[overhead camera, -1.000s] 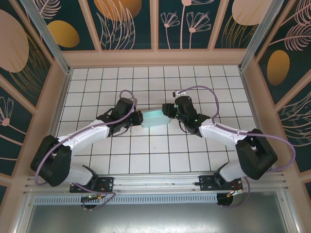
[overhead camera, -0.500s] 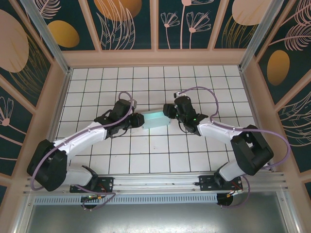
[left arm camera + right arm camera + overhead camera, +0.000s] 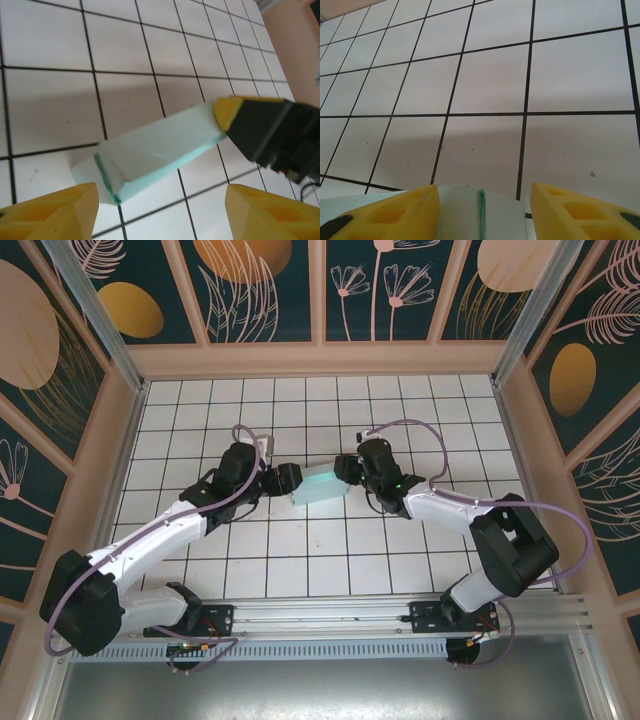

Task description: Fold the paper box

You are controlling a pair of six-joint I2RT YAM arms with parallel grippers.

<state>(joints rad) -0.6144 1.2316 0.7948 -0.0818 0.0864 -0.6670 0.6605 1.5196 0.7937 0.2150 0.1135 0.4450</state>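
The paper box [image 3: 318,484], a pale mint shallow oblong, lies slanted in the middle of the tiled floor. My left gripper [image 3: 286,480] stands open just off its left end. In the left wrist view the box [image 3: 160,150] lies ahead of my yellow fingertips [image 3: 55,212], with nothing between them. My right gripper [image 3: 345,471] is closed over the box's right end. Its yellow tip [image 3: 227,112] rests on that end. In the right wrist view the box's end [image 3: 495,212], with a seam down it, sits between my right gripper's [image 3: 485,210] fingers.
White tiles with black grid lines [image 3: 300,410] spread around the box. Tall wood-framed walls [image 3: 320,360] stand on three sides of the floor. Purple cables [image 3: 410,425] loop over both arms. The arm bases sit on the rail [image 3: 320,620] at the near edge.
My left gripper has opened, let go of the box's left end and risen. The right gripper has stayed on the right end.
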